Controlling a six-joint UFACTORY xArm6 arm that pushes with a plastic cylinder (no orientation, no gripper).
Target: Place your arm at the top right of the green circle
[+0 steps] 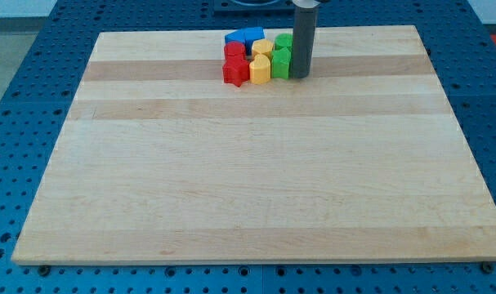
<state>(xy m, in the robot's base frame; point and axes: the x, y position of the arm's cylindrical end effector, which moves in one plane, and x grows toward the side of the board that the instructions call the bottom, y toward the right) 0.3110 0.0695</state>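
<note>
Camera view: my tip (300,77) rests on the wooden board (248,180) near the view's top centre, at 3 o'clock of a tight cluster of blocks and just beside, perhaps touching, its green pieces. The rod (303,37) stands upright and hides part of them. I run no claw on this rig, only the rod, so nothing is clenched or grasped. Two green blocks show: an upper one (283,41) and a lower one (280,64); I cannot tell from here which is the circle, since the rod covers their right edges. At 9 o'clock of the greens sit two yellow blocks, one upper (263,46) and one lower (260,69). Farther toward 9 o'clock are two red blocks, upper (234,51) and lower (235,71). Two blue blocks lie side by side at 12 o'clock of the reds and yellows, closest to the board's far edge. Around the board runs a blue pegboard (35,65).
</note>
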